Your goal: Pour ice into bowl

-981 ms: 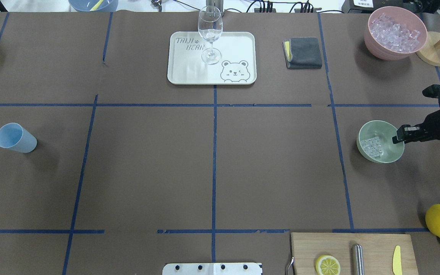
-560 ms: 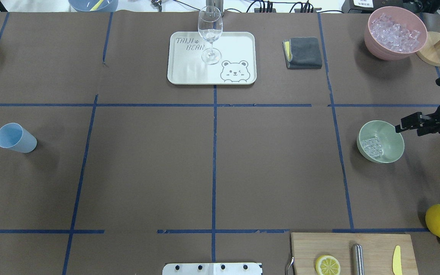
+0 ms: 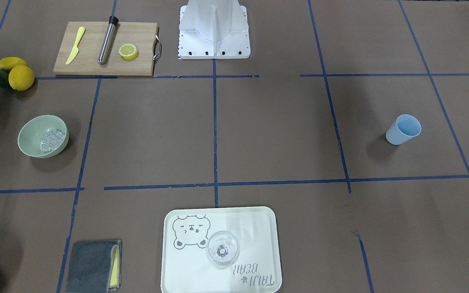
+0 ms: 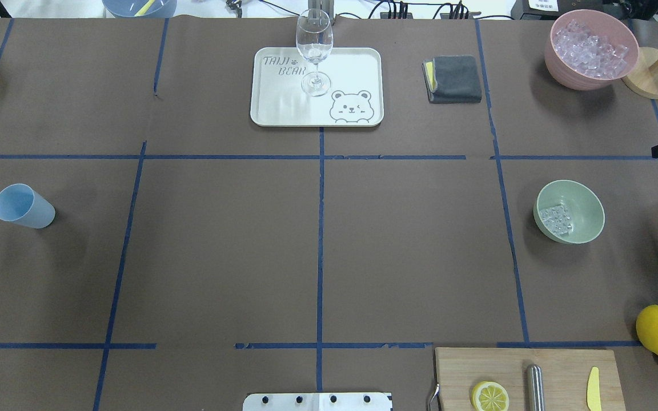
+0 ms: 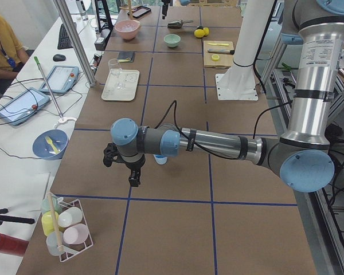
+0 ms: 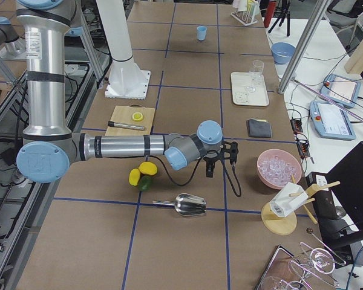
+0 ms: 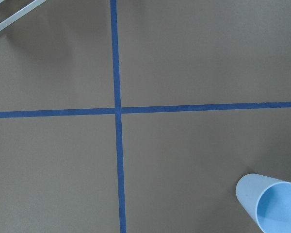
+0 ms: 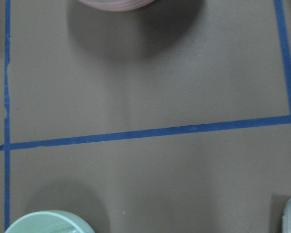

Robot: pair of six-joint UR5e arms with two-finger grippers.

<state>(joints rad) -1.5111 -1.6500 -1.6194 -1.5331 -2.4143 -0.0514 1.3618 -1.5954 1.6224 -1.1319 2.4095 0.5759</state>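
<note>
Green bowl [image 4: 589, 220] holding ice [image 4: 556, 220], pink bowl [image 4: 560, 73] of cubes [image 4: 590, 45], left tool [image 5: 134, 179] and right tool [image 6: 210, 168] grip unclear

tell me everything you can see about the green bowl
The bowl is round, pale sage-green and matte, plain with no pattern; the material could be plastic or ceramic. It stands upright, mouth up, on the brown table cover in the robot's right half, inside a blue-taped square. A small heap of clear ice cubes lies low inside it, off to one side, and the rest of the inside is bare. Nothing else touches it.
</note>
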